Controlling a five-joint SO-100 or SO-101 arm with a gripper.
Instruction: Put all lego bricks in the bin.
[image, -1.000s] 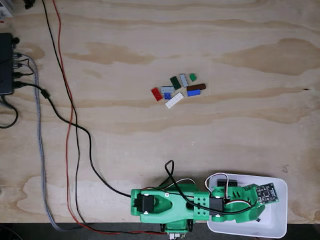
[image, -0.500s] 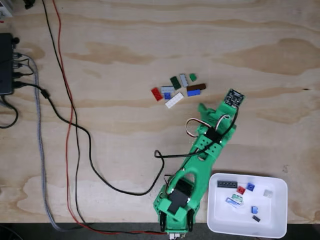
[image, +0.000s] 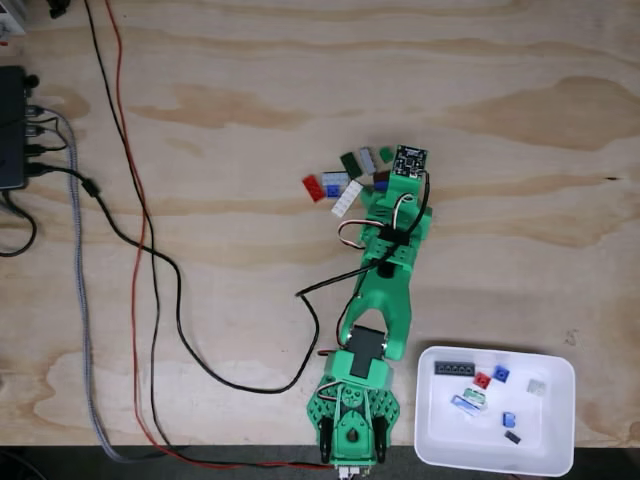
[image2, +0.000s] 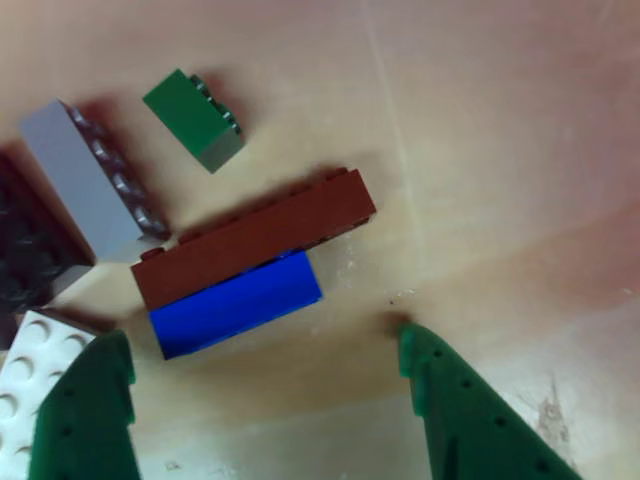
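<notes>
Several lego bricks (image: 340, 185) lie in a loose pile on the wooden table: red, blue, white, dark green, grey and green. In the other view a brown brick (image2: 255, 240) lies beside a blue brick (image2: 235, 302), with a small green brick (image2: 195, 118), a grey brick (image2: 88, 180) and a white brick (image2: 25, 375) around them. My gripper (image2: 260, 340) is open and empty just short of the blue brick, with a green fingertip on each side. In the fixed view the gripper (image: 385, 183) hangs over the pile's right end. The white bin (image: 555, 440) at the lower right holds several bricks.
Black, red and grey cables (image: 150, 250) run down the left of the table to the arm's base (image: 350, 435). A black box (image: 12, 128) sits at the left edge. The bin stands right of the base, near the table's front edge.
The arm has swung from over the bin, up and to the left, to the right end of the brick pile. The bricks in the bin now show.
</notes>
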